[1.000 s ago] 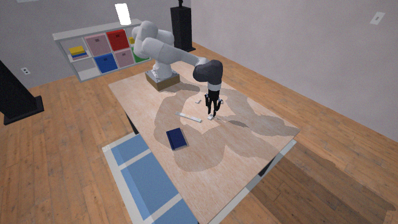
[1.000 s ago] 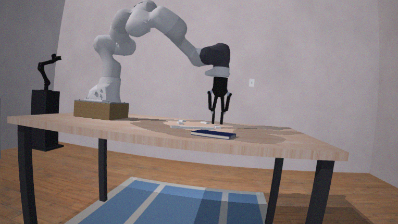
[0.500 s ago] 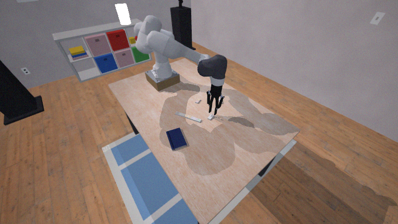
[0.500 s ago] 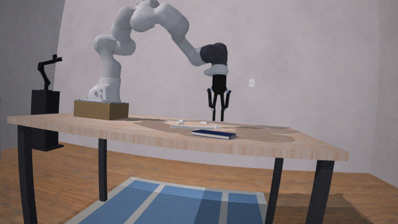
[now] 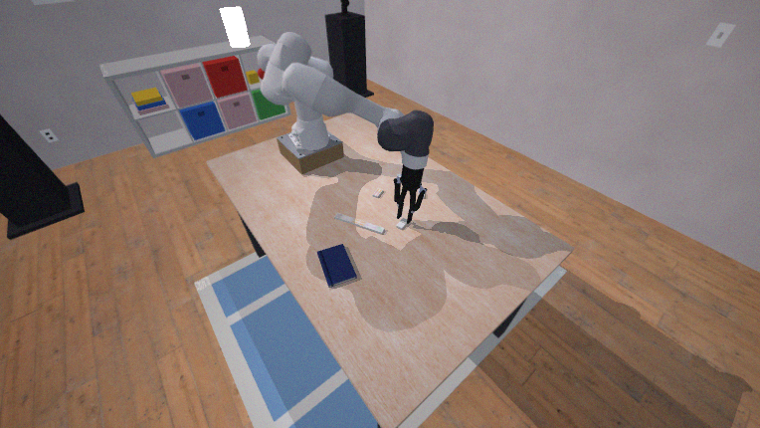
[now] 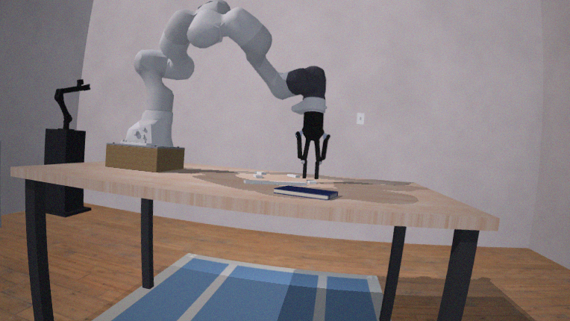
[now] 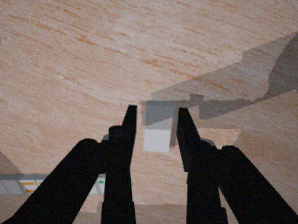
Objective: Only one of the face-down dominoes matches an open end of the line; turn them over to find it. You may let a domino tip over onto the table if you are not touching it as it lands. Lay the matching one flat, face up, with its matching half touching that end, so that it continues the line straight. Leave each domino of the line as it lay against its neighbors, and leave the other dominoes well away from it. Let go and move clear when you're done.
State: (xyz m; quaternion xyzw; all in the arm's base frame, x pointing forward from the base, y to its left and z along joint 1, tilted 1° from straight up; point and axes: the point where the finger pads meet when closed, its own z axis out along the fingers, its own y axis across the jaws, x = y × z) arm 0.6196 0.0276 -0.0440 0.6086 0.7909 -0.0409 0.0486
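The line of dominoes (image 5: 359,223) lies flat in the middle of the table and also shows in the exterior view (image 6: 274,182). A white face-down domino (image 5: 402,224) lies just off its right end. My gripper (image 5: 406,216) points straight down over this domino. In the wrist view the domino (image 7: 157,132) shows between my fingertips with a small gap on each side. The fingers stand narrowly open, close to the table, and do not grip it. Another loose domino (image 5: 378,193) lies farther back towards the arm's base.
A dark blue book (image 5: 336,265) lies flat on the table in front of the line. The arm's base block (image 5: 309,151) stands at the far end of the table. A small white piece (image 6: 294,175) lies behind the gripper.
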